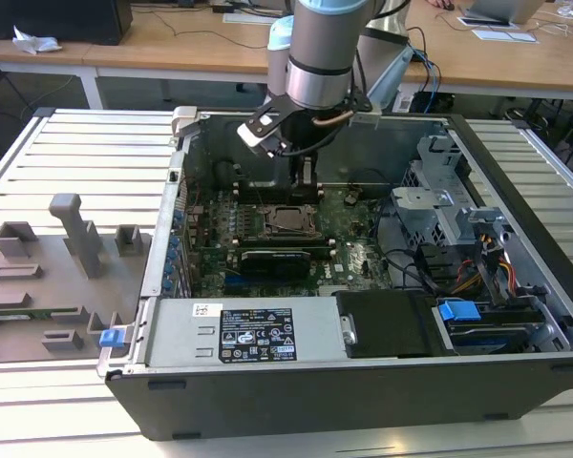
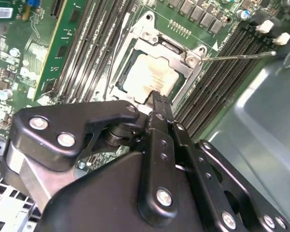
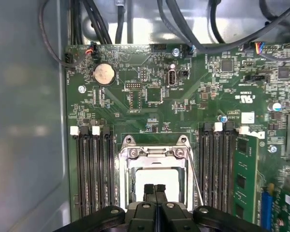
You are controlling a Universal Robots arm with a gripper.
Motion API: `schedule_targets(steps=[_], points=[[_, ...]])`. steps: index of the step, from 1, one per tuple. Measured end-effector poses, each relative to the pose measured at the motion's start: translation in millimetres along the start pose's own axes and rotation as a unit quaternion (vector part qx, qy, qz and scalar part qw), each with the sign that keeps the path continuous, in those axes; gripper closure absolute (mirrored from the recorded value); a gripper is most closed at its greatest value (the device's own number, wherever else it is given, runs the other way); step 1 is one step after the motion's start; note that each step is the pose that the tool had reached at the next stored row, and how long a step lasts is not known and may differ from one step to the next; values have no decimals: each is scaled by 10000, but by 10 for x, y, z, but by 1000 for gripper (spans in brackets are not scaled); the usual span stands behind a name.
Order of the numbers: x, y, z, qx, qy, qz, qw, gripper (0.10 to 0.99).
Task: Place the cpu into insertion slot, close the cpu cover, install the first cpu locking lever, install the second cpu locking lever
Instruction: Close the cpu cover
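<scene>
Clenched tool [image 3: 154, 188] (holding nothing) hangs over the cpu cover [image 3: 154, 153]; slipping off its edge could scratch the seated cpu [image 3: 154, 175].

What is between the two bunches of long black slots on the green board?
In the first wrist view, the insertion slot sits there, with the pale cpu in it, framed by the cpu cover. The fingers hang over the cpu.

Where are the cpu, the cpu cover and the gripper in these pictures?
cpu [image 2: 152, 77]: second wrist view, on its beige metal top.
cpu cover [image 3: 154, 163]: first wrist view, on one bar of its metal frame.
gripper [image 3: 154, 189]: first wrist view, midway between its fingertips.
</scene>
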State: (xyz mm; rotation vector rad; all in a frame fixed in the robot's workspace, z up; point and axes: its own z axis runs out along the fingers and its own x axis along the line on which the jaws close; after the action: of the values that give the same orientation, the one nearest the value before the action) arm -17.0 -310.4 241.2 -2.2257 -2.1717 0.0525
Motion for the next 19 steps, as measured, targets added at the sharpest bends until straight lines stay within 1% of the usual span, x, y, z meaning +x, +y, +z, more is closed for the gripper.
schedule_targets(steps=[1,3,5,9,11,12,13,19], points=[[0,-1,-22,0,1,0,10000,980],[0,-4,-94,0,0,0,10000,980],[0,-6,-135,0,0,0,10000,980],[0,-13,-277,0,1,0,10000,980],[-1,-14,-316,0,0,0,10000,980],[-1,-16,-346,0,0,0,10000,980],[-1,-16,-361,0,0,0,10000,980],[-1,-17,-363,0,1,0,10000,980]])
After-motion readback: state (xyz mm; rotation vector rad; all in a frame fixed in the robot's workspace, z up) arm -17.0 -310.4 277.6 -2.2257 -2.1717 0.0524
